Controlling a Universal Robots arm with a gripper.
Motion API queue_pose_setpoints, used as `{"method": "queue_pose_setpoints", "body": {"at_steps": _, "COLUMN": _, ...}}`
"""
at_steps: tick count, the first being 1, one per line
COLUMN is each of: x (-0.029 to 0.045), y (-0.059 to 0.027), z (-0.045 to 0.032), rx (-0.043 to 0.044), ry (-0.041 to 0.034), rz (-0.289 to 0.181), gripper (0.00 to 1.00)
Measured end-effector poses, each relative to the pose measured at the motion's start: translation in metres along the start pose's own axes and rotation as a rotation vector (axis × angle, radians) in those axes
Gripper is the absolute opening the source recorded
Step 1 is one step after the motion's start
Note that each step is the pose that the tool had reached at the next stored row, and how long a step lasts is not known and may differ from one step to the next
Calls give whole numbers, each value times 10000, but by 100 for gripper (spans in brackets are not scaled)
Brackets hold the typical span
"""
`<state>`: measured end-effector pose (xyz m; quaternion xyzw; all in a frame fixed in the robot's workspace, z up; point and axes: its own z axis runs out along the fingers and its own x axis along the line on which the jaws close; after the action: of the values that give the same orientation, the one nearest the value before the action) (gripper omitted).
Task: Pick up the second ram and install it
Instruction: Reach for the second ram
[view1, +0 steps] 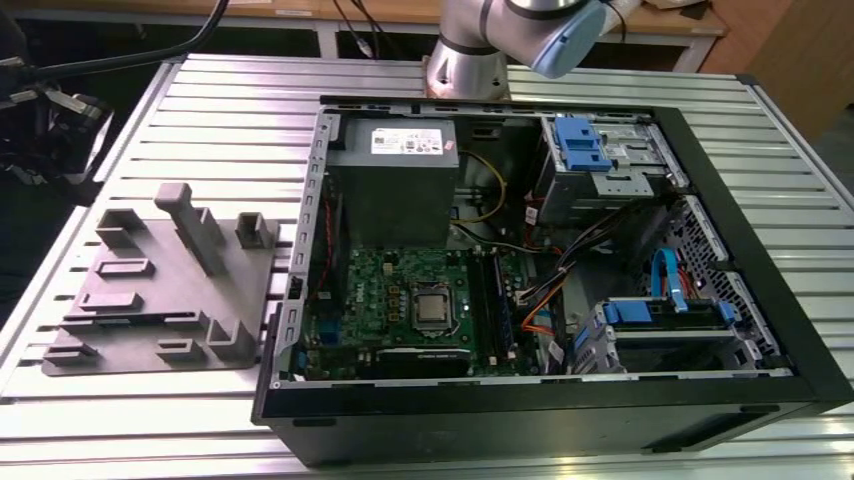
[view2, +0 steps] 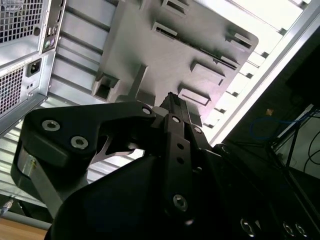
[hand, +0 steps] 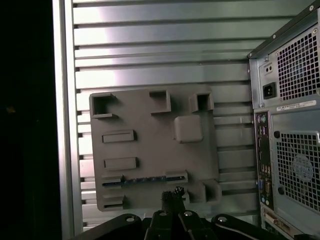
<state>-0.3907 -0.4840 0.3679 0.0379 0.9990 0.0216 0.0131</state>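
From where I stand, the grey fixture plate (view1: 160, 290) lies flat on the slatted metal desk (view1: 200, 90). Everything else is easiest to place from that plate. The second ram (hand: 142, 181) sits on the plate, lying lengthwise in a long shallow holder close to one edge. Its row of bluish chips shows between the holder's two end blocks in the first wrist view. Other raised blocks and pockets are scattered over the rest of the plate.

The gripper (hand: 172, 192) hangs above the plate, over the edge where the ram lies, and its tips appear just beside the ram's holder. Its two black fingers (view2: 172, 107) are drawn together at the tips with nothing between them. The second wrist view shows it well clear of the plate's surface, so it touches neither the plate nor the ram.

Just beside the plate, on the exterior view's right, stands the open computer case (view1: 534, 425) with its side panel off. Inside it, the green motherboard (view1: 387, 290) lies on the side nearest the plate. A grey power supply (view1: 394, 195) sits next to the board, and blue drive brackets (view1: 583, 145) are on the side farthest from the plate.
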Motion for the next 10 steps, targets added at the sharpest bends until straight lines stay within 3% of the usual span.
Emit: {"method": "queue_pose_setpoints", "body": {"at_steps": 10, "x": 25, "y": -19, "z": 25, "rx": -4, "ry": -2, "rz": 1, "gripper": 7}}
